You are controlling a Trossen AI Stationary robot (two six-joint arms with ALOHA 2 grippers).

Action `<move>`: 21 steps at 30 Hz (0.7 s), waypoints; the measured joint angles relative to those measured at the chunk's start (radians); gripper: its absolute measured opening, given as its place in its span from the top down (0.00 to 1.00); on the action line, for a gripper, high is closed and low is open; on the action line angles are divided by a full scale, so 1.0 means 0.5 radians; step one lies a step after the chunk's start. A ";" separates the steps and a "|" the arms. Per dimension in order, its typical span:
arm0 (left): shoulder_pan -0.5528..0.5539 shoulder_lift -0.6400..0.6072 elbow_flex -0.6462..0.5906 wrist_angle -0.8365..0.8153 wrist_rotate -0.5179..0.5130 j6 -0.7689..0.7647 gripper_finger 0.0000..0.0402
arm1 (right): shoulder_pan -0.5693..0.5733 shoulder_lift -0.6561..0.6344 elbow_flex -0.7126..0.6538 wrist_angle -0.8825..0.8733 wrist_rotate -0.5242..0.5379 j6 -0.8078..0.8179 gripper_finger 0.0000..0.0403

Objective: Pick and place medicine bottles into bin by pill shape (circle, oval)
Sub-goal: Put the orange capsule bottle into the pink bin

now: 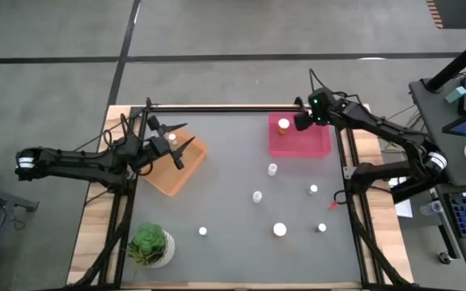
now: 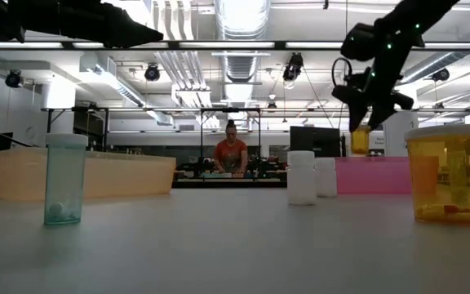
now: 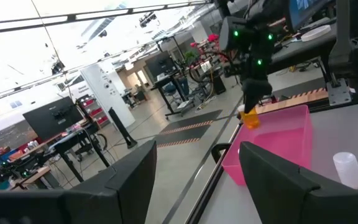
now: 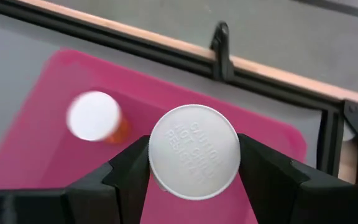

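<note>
Nearest the front of the worktop (image 1: 233,259), loose medicine bottles (image 1: 280,229) are standing scattered between five and three o'clock, a potted plant (image 1: 150,245) sitting at seven. Farther back at nine o'clock, the left pincer (image 1: 176,139) is hanging spread wide and empty over the orange bin (image 1: 191,166). At one o'clock, the right pincer (image 4: 193,163) is clamping a white-capped orange bottle (image 4: 193,159) above the pink bin (image 4: 36,134), where another bottle (image 4: 94,116) is already standing. Released from this height, the bottle could well be bouncing or toppling out over the low rim, or knocking its neighbour.
</note>
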State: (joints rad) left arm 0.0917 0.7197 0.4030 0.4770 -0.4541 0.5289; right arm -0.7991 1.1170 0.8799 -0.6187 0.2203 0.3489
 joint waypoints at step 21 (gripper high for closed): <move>0.000 0.000 -0.002 0.000 0.000 0.000 0.47 | -0.081 0.355 -0.172 0.274 0.106 -0.008 0.47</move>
State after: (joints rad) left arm 0.0917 0.7197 0.4023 0.4770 -0.4541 0.5289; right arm -0.8398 1.2944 0.7940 -0.4817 0.2733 0.3450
